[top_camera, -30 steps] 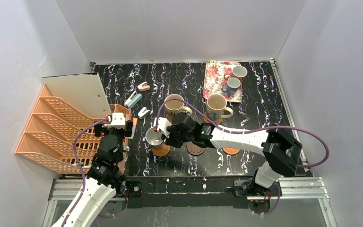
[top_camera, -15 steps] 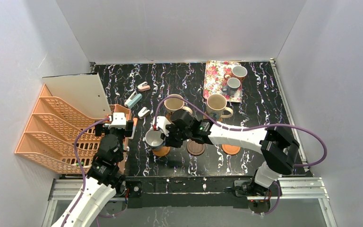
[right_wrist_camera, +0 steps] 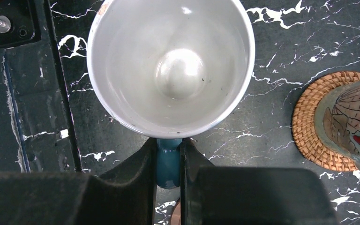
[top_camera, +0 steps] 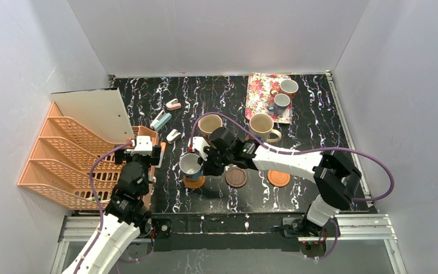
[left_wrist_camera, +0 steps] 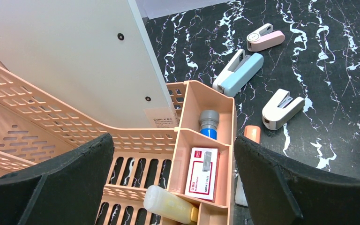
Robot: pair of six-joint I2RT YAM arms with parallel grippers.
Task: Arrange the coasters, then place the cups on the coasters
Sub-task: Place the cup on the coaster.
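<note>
Where right end effector point(right_wrist_camera: 168, 161) clamps mug point(right_wrist_camera: 171, 65) handle, coaster point(top_camera: 194, 184) below mostly hidden (left end effector point(left_wrist_camera: 171, 140) apart).

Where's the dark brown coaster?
In the top view, the dark brown coaster lies by the near edge, between the blue-handled cup on the left and an orange coaster on the right.

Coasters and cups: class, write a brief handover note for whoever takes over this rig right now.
Left gripper: open, empty, over the orange organiser.
Right gripper: shut on the blue-handled cup, at the near-left coaster; landing unclear.
Done: two beige mugs on coasters.
Left: release; dark coaster and orange-brown coaster are bare; two small cups sit on the floral tray.
</note>
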